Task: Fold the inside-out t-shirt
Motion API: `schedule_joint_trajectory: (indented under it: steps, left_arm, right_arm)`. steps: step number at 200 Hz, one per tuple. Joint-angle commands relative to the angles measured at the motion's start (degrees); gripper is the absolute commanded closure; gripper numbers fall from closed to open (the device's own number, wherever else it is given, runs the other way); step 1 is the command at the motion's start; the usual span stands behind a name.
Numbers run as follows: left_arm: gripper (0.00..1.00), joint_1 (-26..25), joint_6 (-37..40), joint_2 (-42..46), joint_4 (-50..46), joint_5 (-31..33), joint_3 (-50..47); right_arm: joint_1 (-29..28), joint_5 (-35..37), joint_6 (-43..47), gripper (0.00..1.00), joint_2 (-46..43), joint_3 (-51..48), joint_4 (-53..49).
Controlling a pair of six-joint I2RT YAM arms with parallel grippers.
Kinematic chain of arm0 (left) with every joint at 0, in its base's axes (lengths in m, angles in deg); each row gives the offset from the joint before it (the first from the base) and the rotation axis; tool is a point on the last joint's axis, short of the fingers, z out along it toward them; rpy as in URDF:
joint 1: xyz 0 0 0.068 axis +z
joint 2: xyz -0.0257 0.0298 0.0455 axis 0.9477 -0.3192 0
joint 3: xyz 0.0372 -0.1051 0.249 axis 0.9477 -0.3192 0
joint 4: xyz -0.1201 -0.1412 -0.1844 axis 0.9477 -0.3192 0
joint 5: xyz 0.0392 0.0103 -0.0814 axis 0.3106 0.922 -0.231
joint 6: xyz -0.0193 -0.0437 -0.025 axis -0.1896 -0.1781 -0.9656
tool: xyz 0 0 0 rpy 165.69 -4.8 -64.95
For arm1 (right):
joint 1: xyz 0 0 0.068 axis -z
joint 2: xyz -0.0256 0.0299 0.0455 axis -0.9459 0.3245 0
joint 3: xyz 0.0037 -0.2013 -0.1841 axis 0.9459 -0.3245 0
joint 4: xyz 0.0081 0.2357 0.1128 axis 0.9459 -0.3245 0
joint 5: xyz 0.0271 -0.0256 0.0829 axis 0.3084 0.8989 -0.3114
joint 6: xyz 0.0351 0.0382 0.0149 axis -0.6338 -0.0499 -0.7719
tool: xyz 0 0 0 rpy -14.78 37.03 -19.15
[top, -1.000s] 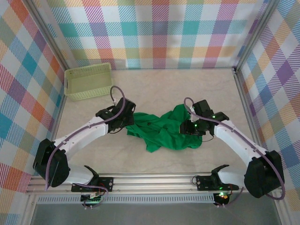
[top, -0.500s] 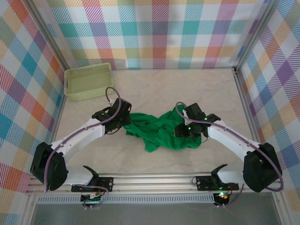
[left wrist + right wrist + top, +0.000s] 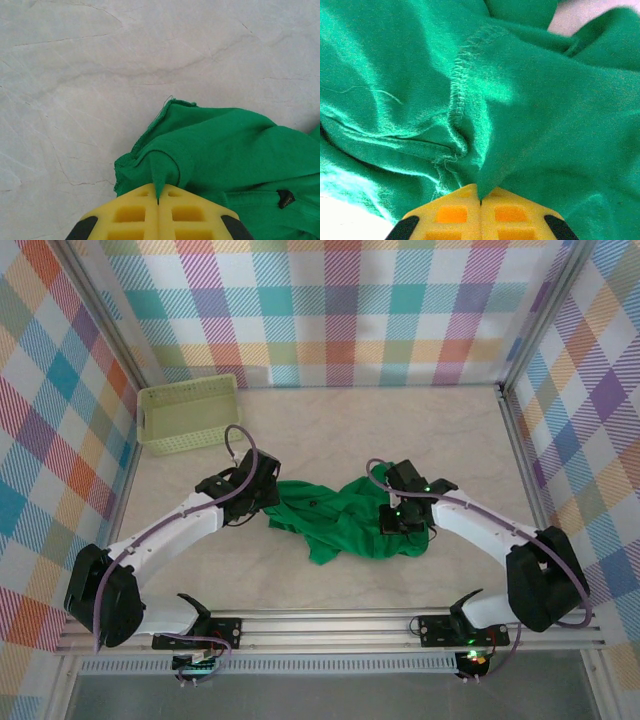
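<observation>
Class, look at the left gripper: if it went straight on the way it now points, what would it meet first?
The left gripper is shut on the t-shirt, so that bunched cloth comes first; beyond it, probably the table.

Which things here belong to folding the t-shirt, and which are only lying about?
For the job: bright green crumpled fabric t-shirt; left jaws, right jaws, both shut on it.
Lying about: pale yellow-green lattice plastic basket, far left corner.

A: Left wrist view — the t-shirt (image 3: 240, 145) runs off the right edge. And its dark tag (image 3: 285, 198)?
B: Too small to read. The left gripper (image 3: 158, 195) (all but its yellow tips) is cropped at the bottom; from above, the shirt's shape is lost in folds.
</observation>
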Motion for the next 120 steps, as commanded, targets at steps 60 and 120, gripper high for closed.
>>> schedule_joint_trajectory:
  steps: [60,120]
  left_arm:
    - [1.00,0.90,6.10,14.20,-7.61,3.84,18.09]
    - [1.00,0.91,10.13,20.95,-9.91,-3.87,35.76]
  right_arm:
    - [-0.44,7.19,6.02,1.00,-18.57,29.32,-19.10]
    - [-0.42,-0.12,7.32,1.00,-19.49,51.16,-20.29]
